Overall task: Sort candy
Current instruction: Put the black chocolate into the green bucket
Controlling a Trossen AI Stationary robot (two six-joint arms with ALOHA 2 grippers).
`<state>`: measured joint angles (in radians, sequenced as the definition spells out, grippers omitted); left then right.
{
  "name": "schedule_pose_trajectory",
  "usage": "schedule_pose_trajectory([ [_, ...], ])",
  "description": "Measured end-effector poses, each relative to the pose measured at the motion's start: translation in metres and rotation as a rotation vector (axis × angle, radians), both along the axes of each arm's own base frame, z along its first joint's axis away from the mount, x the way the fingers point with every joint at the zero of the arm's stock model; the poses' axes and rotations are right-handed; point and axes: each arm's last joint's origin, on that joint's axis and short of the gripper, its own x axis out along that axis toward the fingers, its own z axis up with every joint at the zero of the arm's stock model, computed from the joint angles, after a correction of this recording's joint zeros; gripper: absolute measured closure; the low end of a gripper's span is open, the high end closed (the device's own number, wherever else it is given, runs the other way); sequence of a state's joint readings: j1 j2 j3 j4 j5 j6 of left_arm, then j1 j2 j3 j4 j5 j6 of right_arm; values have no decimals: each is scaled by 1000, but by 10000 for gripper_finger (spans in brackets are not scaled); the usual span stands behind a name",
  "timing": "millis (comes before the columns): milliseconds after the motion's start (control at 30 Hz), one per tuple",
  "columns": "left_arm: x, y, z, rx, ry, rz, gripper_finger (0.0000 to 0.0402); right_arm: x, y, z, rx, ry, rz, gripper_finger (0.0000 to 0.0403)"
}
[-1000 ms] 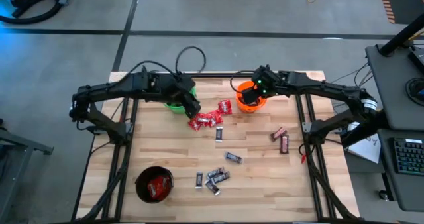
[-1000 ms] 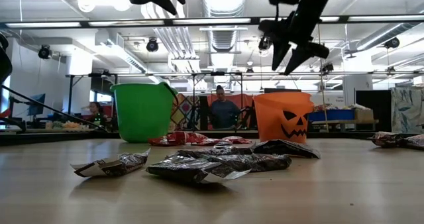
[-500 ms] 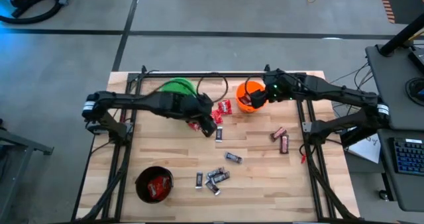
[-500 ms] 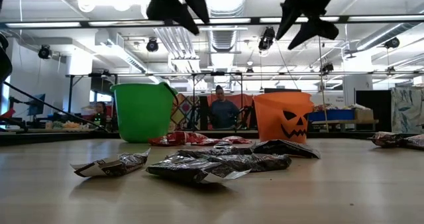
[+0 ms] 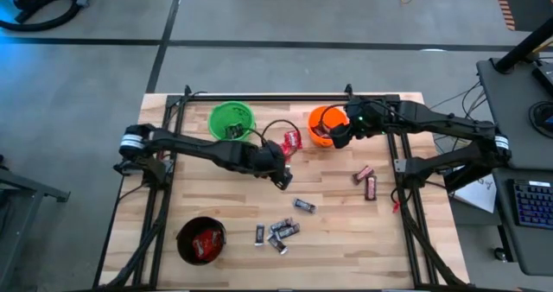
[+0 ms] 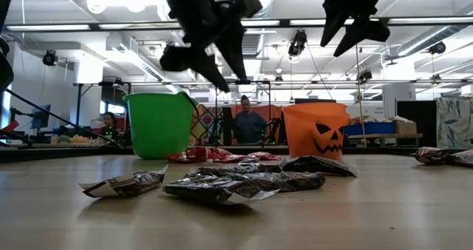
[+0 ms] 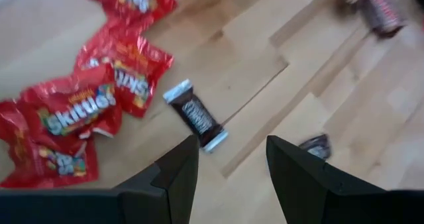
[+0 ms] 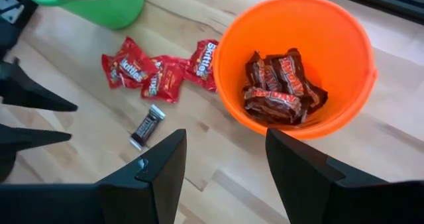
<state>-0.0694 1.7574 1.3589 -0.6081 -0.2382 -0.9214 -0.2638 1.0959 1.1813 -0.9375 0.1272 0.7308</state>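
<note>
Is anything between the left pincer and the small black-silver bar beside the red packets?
Nothing visible. The left pincer hangs open above the black-silver bar, which lies alone on bare wood; the red packets lie beside it.

A: Where could a gripper pass?
B: Bare wood lies right of the black-silver bar (image 7: 196,115); the left gripper (image 7: 228,177) hangs over it, fingers apart, nothing between.
A: And what blocks?
B: Red packets (image 5: 292,140) crowd between the green bucket (image 5: 232,119) and orange bucket (image 8: 295,78). The right gripper (image 8: 225,164) hovers by the orange rim.
</note>
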Motion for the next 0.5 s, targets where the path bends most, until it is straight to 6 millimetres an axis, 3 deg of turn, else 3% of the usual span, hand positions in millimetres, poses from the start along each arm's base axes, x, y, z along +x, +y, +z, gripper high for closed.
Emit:
schedule_pose_trajectory([
  [200, 18, -4, -31, -3, 70, 4, 240, 0, 0, -2, -6, 9, 6, 204],
  [500, 36, -2, -53, -42, 101, 48, 211, 0, 0, -2, -2, 8, 6, 204],
])
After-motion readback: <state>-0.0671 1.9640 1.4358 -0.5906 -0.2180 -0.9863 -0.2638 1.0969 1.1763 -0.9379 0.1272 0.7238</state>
